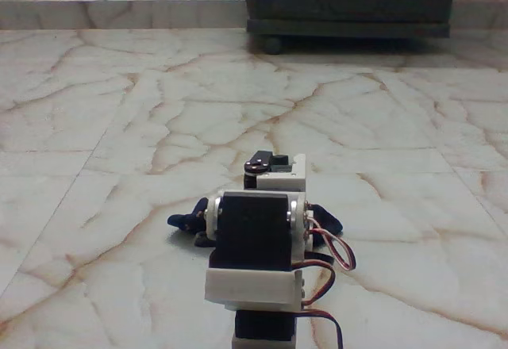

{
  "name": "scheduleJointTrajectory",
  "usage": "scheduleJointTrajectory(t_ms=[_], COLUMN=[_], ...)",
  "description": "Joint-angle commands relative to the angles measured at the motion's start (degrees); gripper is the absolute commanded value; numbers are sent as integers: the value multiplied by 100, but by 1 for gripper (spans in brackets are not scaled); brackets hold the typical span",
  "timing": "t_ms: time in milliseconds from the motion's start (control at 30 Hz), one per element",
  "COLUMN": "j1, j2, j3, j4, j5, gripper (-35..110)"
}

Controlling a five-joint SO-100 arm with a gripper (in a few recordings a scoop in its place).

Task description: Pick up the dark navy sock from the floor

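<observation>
One sock [184, 224]: dark navy, lying on the floor [119, 127] under my arm [254, 242], its ends showing at either side of my wrist, near the floor's front edge in the fixed view. One set of fingers: mine, hidden behind my own arm, so I cannot tell their opening. One floor: glossy cream marble tiles, reddish-brown veins. One dark wooden cabinet [349, 0] on round feet, at the far wall.

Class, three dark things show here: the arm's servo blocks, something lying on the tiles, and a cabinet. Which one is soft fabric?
The dark navy sock, lying flat on the floor behind the arm, its ends showing on both sides. The servo blocks are boxy and hard; the wooden cabinet stands far back.
</observation>
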Motion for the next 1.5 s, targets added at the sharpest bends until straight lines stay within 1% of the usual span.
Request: scheduleJointTrajectory(t_ms=[0,600,700,767,833,933,1033,1067,1100,1167,1367,1467], j1=[123,114,114,88,9,-123,-255,-246,-246,-264,-229,-185], j2=[0,-18,-316,-642,-738,-1037,-1362,-1652,-1890,-2145,-3524,-4307], j3=[-18,-18,-255,-756,-914,-1204,-1661,-2083,-2364,-2602,-4307,-5150], j4=[220,281,308,773,1011,1688,2048,2487,2733,2760,3841,4254], j5=[-35,211,308,378,598,984,1468,1538,1775,2171,3595,4122], gripper=[0,0,0,0,0,0,0,0,0,0,0,0])
